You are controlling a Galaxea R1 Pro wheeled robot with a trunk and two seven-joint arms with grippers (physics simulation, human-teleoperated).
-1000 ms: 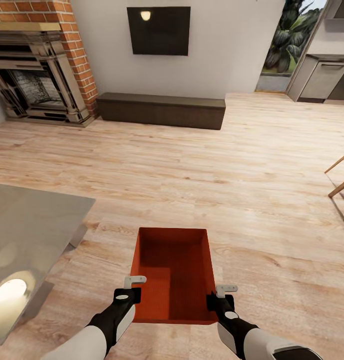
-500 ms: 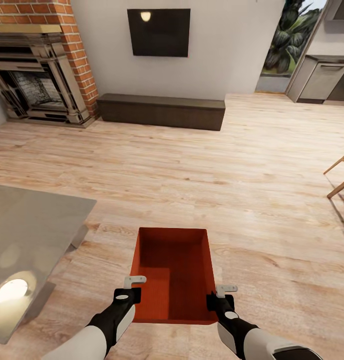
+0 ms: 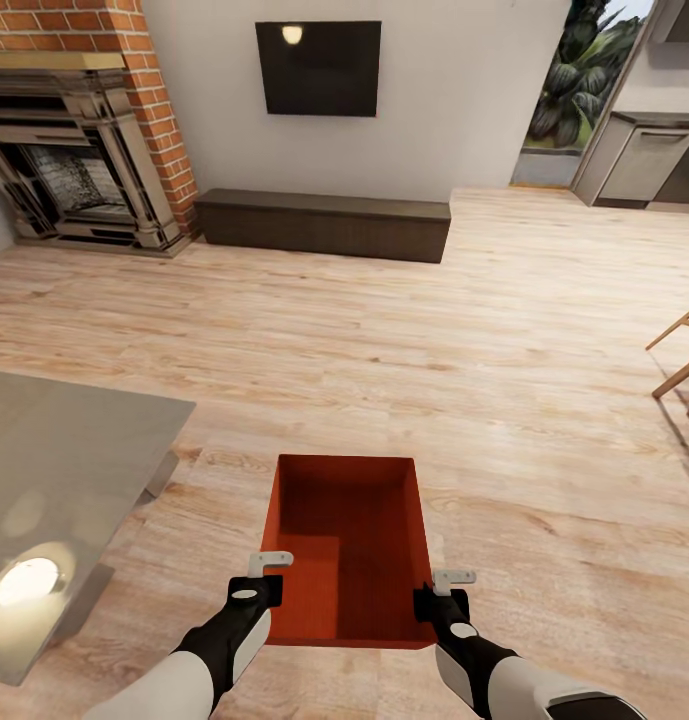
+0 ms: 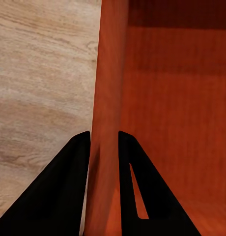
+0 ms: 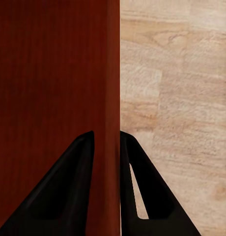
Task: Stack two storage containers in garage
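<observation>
head view: my left claw [image 3: 267,588] and right claw [image 3: 436,600] each pinching box [image 3: 349,545] wall; uneven grip may tilt box, slip.

Light wood plank floor [image 3: 384,340] carries a dark low bench [image 3: 324,222], seemingly flush.

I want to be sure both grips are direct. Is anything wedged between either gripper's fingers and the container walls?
Nothing visible. The left gripper pinches one side wall of the storage container directly, one finger inside, one outside. The right gripper pinches the opposite wall likewise.
</observation>
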